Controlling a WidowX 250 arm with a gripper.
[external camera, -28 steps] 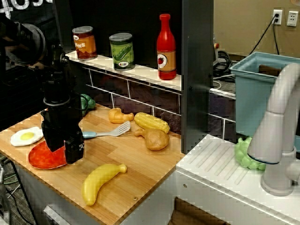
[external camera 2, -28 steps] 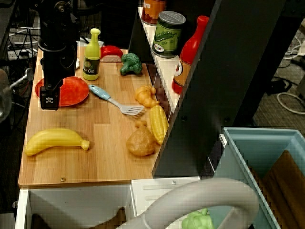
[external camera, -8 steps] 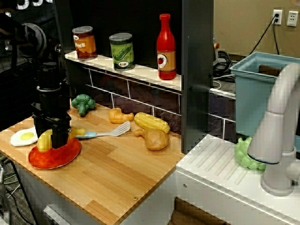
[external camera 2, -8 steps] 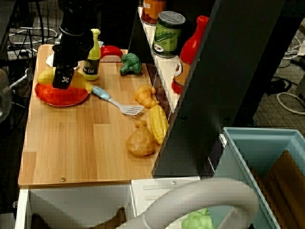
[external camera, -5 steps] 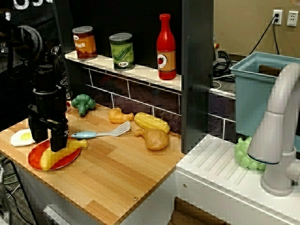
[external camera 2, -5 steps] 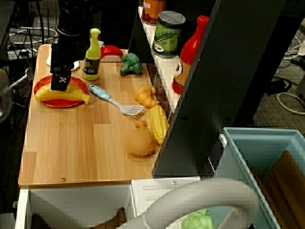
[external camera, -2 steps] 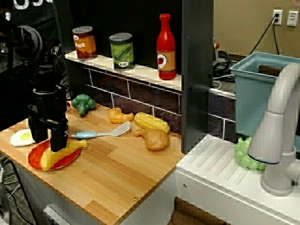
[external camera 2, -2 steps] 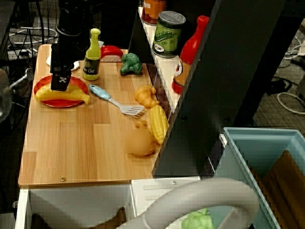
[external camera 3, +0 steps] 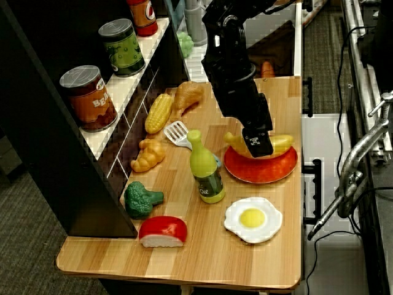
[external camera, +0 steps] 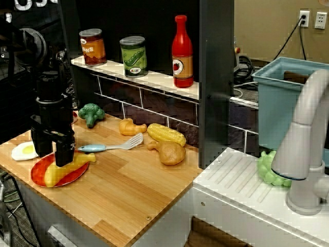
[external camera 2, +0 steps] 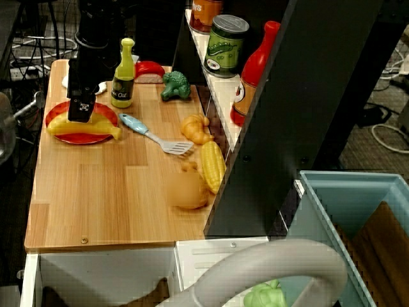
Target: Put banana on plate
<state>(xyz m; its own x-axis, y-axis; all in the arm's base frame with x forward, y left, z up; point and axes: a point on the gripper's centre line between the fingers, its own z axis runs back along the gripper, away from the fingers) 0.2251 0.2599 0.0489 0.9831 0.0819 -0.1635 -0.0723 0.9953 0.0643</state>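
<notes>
The view from the far end alone shows the white fried egg toy (external camera 3: 253,219) whole. The smooth curved yellow plastic banana (external camera 2: 82,126) lies on the flat round red-orange plate (external camera 2: 57,114) near the wooden tabletop's corner. The black gripper (external camera 2: 80,112) stands over it; it is open.

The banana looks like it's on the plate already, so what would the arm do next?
Probably lift straight up and away. The banana already lies across the red plate, and the end effector hangs right over it. I cannot tell whether it has let go; if not, it should do that first.
</notes>
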